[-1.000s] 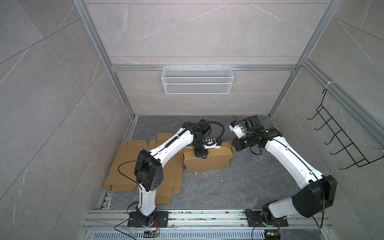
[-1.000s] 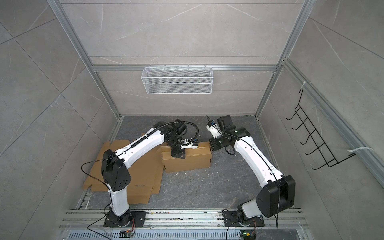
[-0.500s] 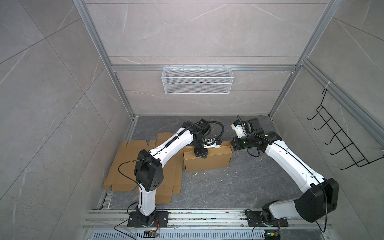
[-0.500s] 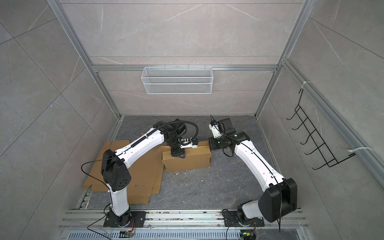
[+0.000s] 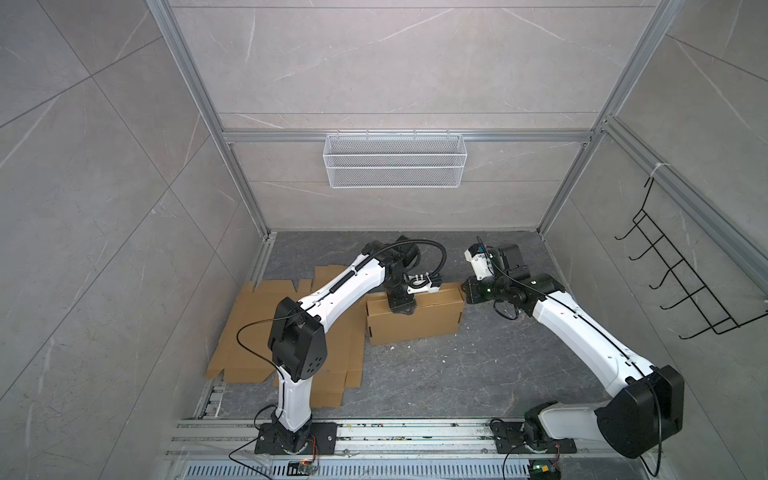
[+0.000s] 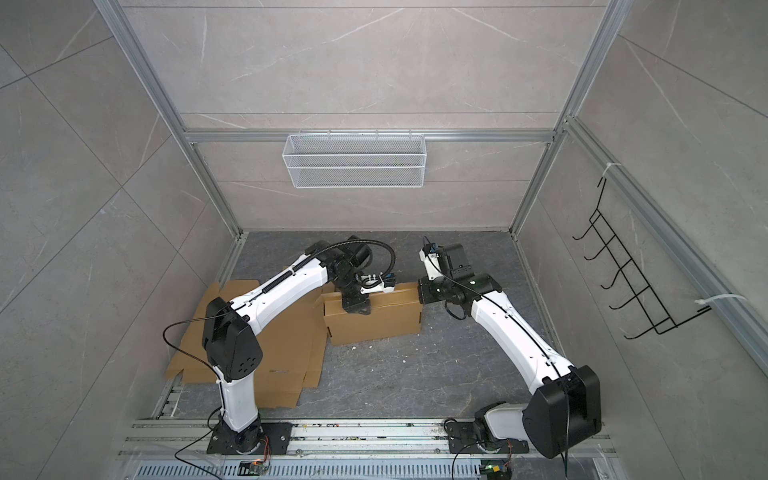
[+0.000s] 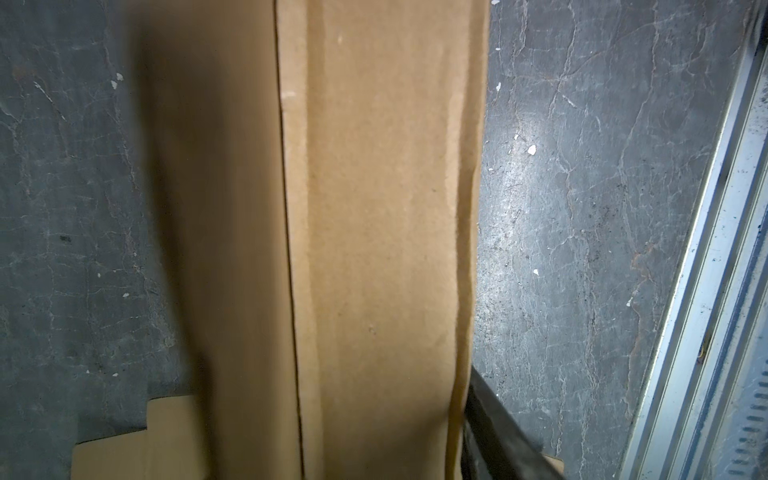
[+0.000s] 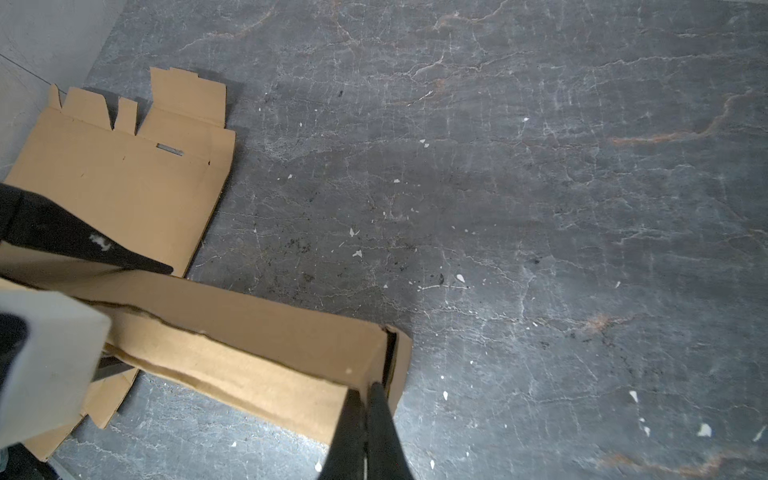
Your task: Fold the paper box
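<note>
Two hands are meeting the paper box [image 5: 415, 328]. The left hand [image 5: 401, 306] is reaching down over the box's top, its fingers [image 8: 62, 232] standing apart on either side of the lid. Whether they are squeezing it I cannot tell. The right hand [image 8: 369, 401] is touching the box's end corner, beside the end flap, with its fingertips pressed tightly together. The box is sitting folded up near the middle of the dark tabletop [image 5: 457, 374], just beside flat cardboard sheets [image 5: 253, 328] that are lying toward the left arm.
</note>
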Robot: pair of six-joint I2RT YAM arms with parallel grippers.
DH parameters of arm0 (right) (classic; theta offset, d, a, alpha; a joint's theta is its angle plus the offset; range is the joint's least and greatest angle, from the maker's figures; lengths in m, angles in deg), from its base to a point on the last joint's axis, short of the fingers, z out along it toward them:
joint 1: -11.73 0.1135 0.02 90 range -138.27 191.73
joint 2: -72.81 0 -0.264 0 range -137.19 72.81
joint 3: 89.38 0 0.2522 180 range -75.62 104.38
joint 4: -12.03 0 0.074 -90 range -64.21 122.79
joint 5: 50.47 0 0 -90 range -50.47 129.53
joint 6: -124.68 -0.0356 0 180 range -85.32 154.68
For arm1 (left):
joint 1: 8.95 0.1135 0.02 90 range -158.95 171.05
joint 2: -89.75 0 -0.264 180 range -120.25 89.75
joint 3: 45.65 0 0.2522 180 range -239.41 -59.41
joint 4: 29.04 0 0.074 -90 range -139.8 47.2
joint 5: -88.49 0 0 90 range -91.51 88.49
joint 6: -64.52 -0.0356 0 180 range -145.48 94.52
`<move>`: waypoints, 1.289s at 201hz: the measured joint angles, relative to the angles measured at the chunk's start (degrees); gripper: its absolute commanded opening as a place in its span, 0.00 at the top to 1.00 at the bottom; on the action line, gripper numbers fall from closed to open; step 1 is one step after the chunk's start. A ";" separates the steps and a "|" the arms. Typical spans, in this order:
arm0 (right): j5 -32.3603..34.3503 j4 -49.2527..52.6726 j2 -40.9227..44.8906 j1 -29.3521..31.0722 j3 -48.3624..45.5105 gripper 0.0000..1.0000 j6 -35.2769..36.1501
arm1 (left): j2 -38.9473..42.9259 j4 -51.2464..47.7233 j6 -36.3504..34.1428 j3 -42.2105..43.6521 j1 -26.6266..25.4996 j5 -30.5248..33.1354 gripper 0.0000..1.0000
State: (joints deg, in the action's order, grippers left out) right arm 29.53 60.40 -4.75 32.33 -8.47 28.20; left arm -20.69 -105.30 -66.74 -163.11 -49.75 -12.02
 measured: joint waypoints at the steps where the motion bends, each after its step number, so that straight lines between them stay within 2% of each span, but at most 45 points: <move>1: 0.02 0.00 0.00 0.00 0.00 1.00 0.00 | 0.00 0.00 0.07 0.00 0.02 0.00 0.41; 38: 0.20 -0.22 -0.33 0.13 -0.07 1.00 0.00 | 0.00 0.37 0.76 -0.24 0.37 -0.15 0.32; 74: 0.20 -0.22 -0.39 0.17 -0.07 1.00 0.02 | 3.04 2.36 3.21 0.96 2.08 -2.05 0.28; 108: 0.20 -0.22 -0.39 0.17 -0.07 1.00 0.02 | 15.02 6.73 8.98 7.85 6.75 -4.15 0.28; 156: 0.20 -0.20 -0.39 0.17 -0.04 1.00 0.02 | 35.15 14.47 22.75 25.40 18.25 -9.42 0.29; 181: 0.20 -0.17 -0.39 0.17 -0.04 1.00 0.04 | 37.46 16.02 28.50 30.14 20.35 -12.39 0.40; 234: 0.20 -0.17 -0.37 0.17 -0.04 1.00 0.02 | 31.36 16.76 34.16 30.91 22.58 -14.01 0.56; 259: 0.20 -0.15 -0.37 0.17 -0.04 1.00 0.02 | 29.11 16.63 35.34 30.53 22.93 -13.86 0.67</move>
State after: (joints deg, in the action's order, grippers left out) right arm 29.72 60.25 -5.12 32.51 -8.51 28.22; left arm 8.43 -88.67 -31.40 -132.58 -26.82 -25.87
